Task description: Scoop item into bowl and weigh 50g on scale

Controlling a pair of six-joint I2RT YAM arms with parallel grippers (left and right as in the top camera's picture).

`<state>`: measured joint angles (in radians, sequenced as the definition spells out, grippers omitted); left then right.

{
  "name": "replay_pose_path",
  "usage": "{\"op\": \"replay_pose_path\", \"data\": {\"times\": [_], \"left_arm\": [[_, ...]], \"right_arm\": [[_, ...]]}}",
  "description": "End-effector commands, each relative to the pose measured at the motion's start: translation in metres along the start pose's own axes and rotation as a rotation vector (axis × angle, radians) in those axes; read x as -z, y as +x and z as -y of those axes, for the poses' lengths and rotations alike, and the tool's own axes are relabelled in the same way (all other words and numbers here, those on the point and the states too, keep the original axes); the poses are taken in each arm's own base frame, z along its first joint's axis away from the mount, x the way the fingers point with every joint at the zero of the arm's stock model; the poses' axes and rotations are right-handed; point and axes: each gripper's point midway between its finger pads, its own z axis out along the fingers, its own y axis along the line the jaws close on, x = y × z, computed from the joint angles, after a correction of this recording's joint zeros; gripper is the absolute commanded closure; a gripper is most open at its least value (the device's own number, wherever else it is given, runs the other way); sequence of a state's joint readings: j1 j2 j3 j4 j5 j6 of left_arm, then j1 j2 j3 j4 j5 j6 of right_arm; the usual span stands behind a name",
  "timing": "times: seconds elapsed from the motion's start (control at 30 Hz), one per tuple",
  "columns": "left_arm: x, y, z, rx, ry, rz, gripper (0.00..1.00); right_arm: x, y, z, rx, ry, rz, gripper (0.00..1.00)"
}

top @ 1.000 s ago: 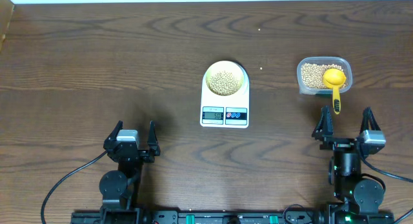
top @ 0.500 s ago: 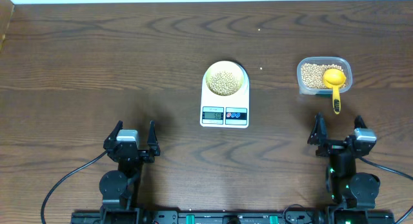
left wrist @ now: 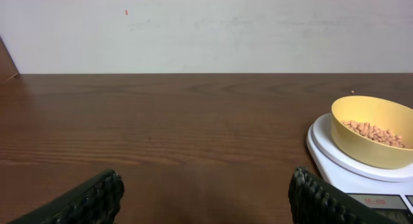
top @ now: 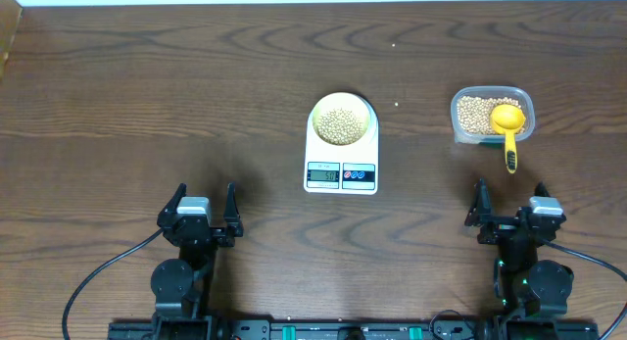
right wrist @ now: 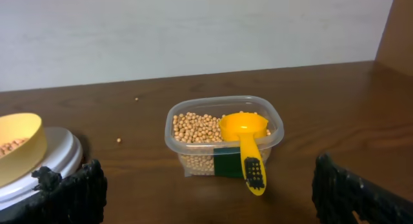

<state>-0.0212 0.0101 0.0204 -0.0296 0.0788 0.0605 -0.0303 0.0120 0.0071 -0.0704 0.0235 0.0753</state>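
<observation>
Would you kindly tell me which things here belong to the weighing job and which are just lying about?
Job: beans, bowl, scale, scoop, tub.
Lying about: two stray beans on the table.

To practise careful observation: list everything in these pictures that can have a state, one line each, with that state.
bowl: upright on the scale, partly filled with beans.
scale: switched on, digits too small to read.
tub: lid off, holding beans.
scoop: lying in the tub, handle over the front rim.
left gripper: open, empty.
right gripper: open, empty.
</observation>
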Motion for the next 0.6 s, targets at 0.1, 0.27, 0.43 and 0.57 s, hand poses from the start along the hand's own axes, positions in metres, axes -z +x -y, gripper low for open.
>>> {"op": "replay_pose_path", "data": {"times": [0.1, 0.27, 0.43, 0.57], "left_arm": [[-0.0008, 0.0156, 0.0004, -0.012, 0.005, -0.047, 0.16], [-0.0008, 0.0156, 0.0004, -0.012, 0.005, -0.047, 0.16], [-0.0008, 0.0156, 0.0004, -0.012, 0.005, -0.047, 0.16], [-0.0008, 0.0156, 0.0004, -0.012, 0.005, -0.047, 0.16]], "right_arm": [[0.0003, 0.0011, 0.0017, 0.071, 0.005, -0.003, 0.01], [0.0002, 0.0013, 0.0028, 0.080, 0.010, -0.004, 0.01], [0.0002, 0.0017, 0.0029, 0.090, 0.009, -0.005, 0.01], [0.0002, 0.0020, 0.0006, 0.090, -0.005, -0.006, 0.01]]}}
